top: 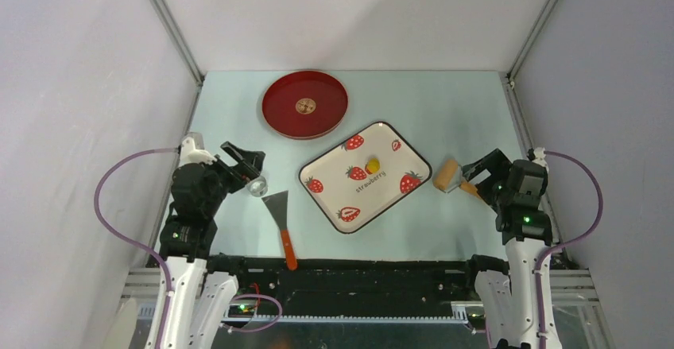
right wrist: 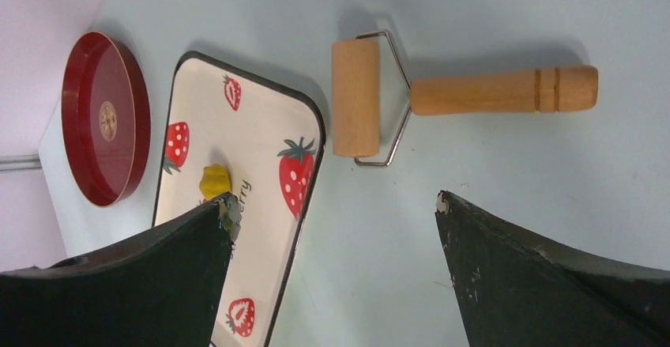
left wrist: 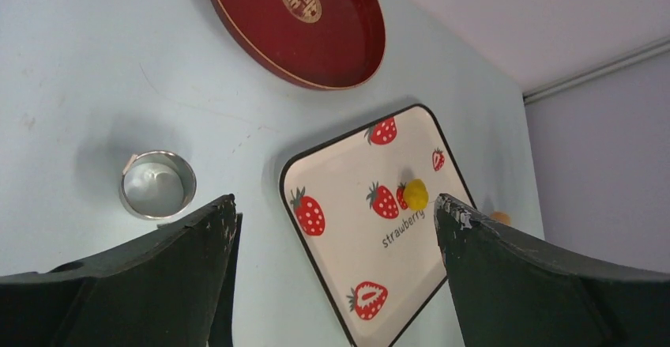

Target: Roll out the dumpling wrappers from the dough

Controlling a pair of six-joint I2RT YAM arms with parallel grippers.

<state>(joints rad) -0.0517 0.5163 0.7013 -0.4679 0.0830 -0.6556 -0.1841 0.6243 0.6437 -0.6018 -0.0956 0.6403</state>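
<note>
Dough (top: 372, 164) sits as one small yellow lump on the strawberry tray (top: 334, 196), a little toward 1 o'clock from the tray's middle in the top view. It looks round and fat, not flat. No flat round wrapper shows anywhere, so I think the job is right at the start.

The wooden roller (top: 447, 176) lies on the table at 3 o'clock from the tray, just beside its edge. The right gripper (top: 475, 172) is near the roller's handle. Its two fingers are wide apart, with nothing between them. The left gripper (top: 249, 166) is at 9 o'clock from the tray, also spread wide and holding nothing. A small metal ring (top: 257, 186) stands just by it. A scraper (top: 280, 220) with an orange handle lies at 8 o'clock. The red plate (top: 326, 120) is at 11 o'clock, well apart from the dough.

What is left, I think, is nearly everything. The roller must be picked up and the lump pressed flat. Then a round piece can be cut out with the ring and maybe put on the red plate.
</note>
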